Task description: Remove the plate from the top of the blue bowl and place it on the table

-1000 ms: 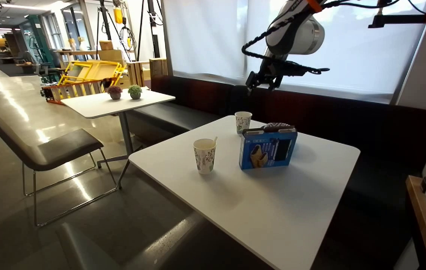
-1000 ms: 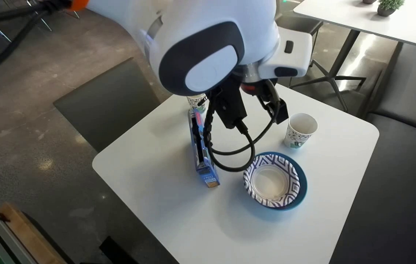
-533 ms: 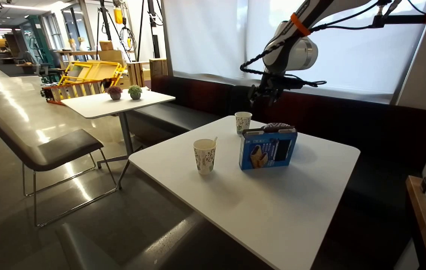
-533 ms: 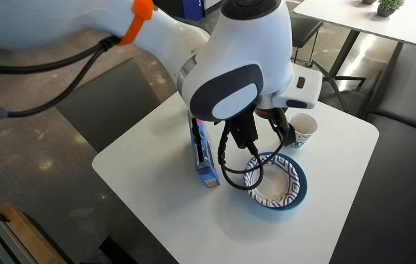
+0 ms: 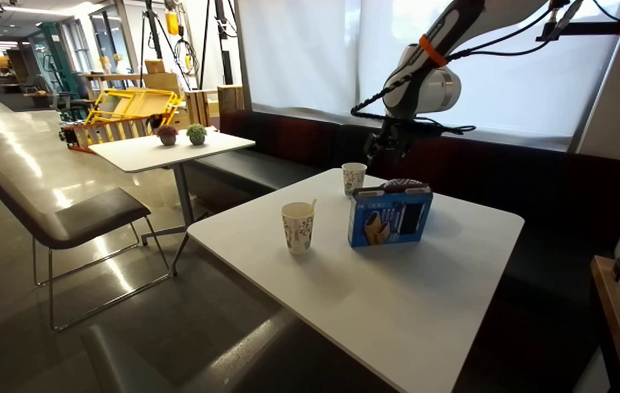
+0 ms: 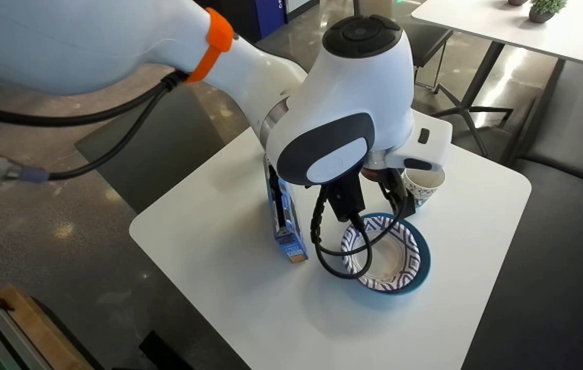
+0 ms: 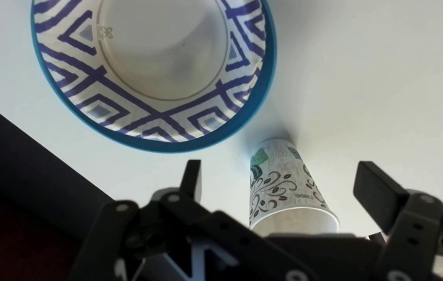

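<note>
Lower than it was a second ago, the hand [image 7: 279, 171] has sunk toward the white desk [image 6: 224, 252], with most of that drop in the first half, so the descent seems to be slowing. Its fingers [image 7: 379, 197] stand well apart and hold nothing. Beyond the fingertips, off to the left in the wrist view, the purple-patterned paper plate [image 7: 155, 70] still sits on the round blue bowl [image 7: 241, 120]; neither has moved, so the lift itself has yet to begin. What has shifted is the line-up: in an exterior view the hand now overlaps the printed paper cup [image 6: 426, 187], which a second ago showed free of it, and in the wrist view that cup fills part of the gap between the fingers, apparently below them. For the task this reads as an approach, but one standing beside the plate rather than over it. Going straight down from here could knock the cup, so the hand should probably move forward over the plate's nearer rim first and then pinch the paper edge alone, since the bowl's rim runs just beside it and might come up too.
</note>
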{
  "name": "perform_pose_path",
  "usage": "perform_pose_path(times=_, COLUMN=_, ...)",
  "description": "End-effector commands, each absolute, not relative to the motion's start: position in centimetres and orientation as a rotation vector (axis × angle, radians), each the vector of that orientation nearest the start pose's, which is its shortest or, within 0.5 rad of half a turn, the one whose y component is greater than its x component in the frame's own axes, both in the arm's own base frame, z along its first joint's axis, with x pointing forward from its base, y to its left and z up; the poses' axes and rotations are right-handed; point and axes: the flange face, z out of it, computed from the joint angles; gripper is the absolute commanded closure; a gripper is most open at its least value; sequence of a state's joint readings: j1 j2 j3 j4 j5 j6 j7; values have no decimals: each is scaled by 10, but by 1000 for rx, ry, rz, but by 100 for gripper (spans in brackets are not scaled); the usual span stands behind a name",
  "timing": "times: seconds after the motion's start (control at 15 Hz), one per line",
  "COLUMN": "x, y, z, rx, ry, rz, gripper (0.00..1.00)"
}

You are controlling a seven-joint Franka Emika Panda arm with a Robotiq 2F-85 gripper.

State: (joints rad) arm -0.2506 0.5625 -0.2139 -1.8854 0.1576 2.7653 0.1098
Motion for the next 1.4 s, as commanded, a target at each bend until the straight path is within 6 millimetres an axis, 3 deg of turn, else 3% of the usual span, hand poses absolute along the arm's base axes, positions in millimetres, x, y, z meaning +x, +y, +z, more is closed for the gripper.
perform_pose_path(times=0.0, x=595, y=-292, z=244, rx=-2999, ry=1047, rz=-497, gripper=0)
perform_pose_path(times=0.33, x=590, y=-296, z=240, rx=-3022, ry=1075, rz=-464, gripper=0)
perform_pose_path(times=0.67, x=585, y=-298, z=221, rx=-3028, ry=1089, rz=-378, gripper=2)
perform_pose_path(times=0.8, x=584, y=-295, z=214, rx=-3033, ry=1078, rz=-335, gripper=23)
perform_pose_path(times=0.93, x=582, y=-292, z=208, rx=-3037, ry=1069, rz=-292, gripper=31)
perform_pose_path(times=1.13, x=582, y=-289, z=201, rx=-3045, ry=1055, rz=-258, gripper=54)
perform_pose_path(times=1.27, x=583, y=-288, z=196, rx=-3043, ry=1047, rz=-251, gripper=58)
perform_pose_path(times=1.33, x=584, y=-287, z=195, rx=-3041, ry=1041, rz=-247, gripper=55)
